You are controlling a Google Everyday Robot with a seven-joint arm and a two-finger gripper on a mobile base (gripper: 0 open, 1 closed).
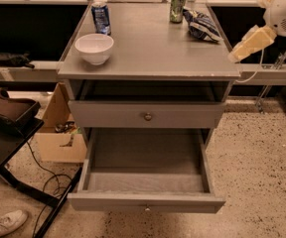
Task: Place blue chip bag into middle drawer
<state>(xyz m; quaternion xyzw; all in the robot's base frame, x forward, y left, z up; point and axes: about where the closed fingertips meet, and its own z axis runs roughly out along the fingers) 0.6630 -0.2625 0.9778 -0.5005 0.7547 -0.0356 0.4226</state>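
Note:
The blue chip bag [201, 25] lies crumpled at the back right of the grey cabinet top, next to a green can [178, 6]. The middle drawer [146, 203] is pulled fully open below the closed upper drawer [147, 116], and its plain grey interior holds nothing. My gripper [238, 53] hangs from the white arm at the upper right, just off the cabinet top's right edge. It sits in front and to the right of the bag, apart from it, and carries nothing that I can see.
A white bowl [94, 47] and a blue-and-white can [101, 18] stand on the left of the top. A cardboard box [58, 138], cables and a black stand [6, 118] sit left of the cabinet. Speckled floor lies to the right.

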